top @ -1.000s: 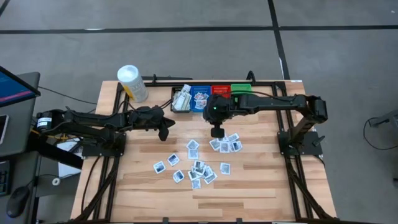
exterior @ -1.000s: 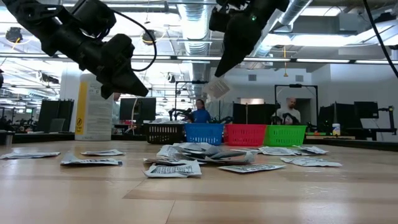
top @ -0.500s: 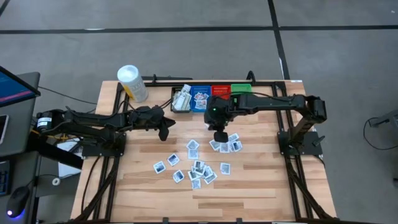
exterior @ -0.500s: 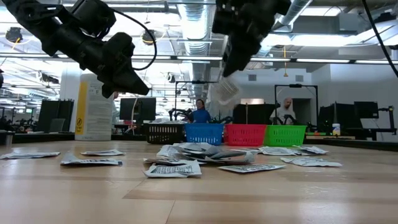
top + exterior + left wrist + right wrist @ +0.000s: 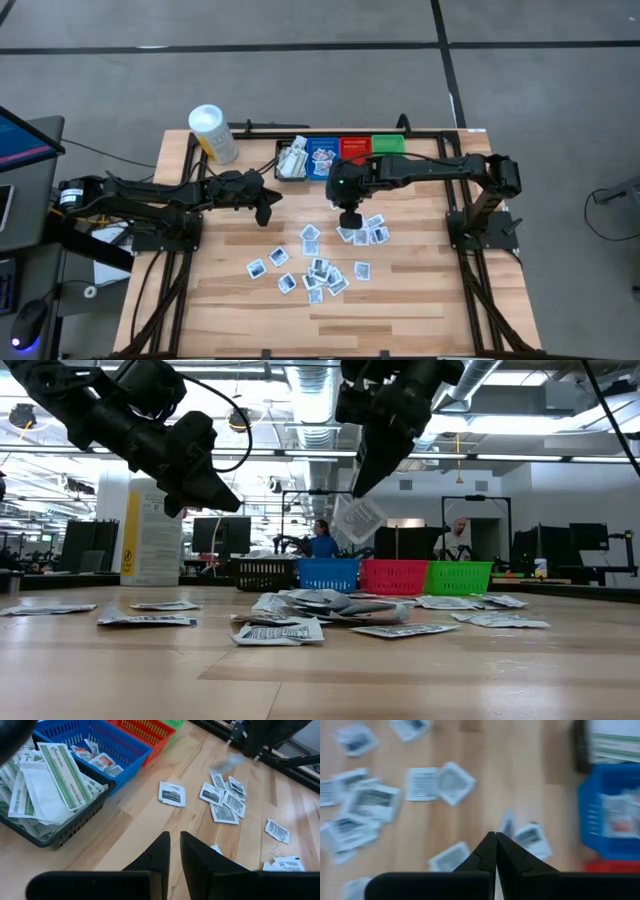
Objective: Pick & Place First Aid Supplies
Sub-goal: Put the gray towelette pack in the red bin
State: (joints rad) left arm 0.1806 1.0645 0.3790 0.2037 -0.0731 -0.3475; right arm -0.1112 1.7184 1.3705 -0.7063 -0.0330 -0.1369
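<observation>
The right gripper [image 5: 362,488] hangs above the surface [image 5: 420,290], near the blue bin [image 5: 321,157], its fingers pressed together on one packet [image 5: 358,518]. That packet dangles tilted in the low view; from above the arm hides it, and in the right wrist view only a blurred thin edge shows past the fingertips, so its print cannot be read. The other packets [image 5: 318,268] are small flat squares, white with dark print, lying scattered on the wood below and beside the right gripper, some overlapping. More fill the black bin [image 5: 60,832] and the blue one; what the red bin [image 5: 354,145] and green bin [image 5: 387,142] hold is hard to see. The left gripper [image 5: 268,207] waits over the surface near the black bin, fingers only a narrow slit apart, holding nothing
</observation>
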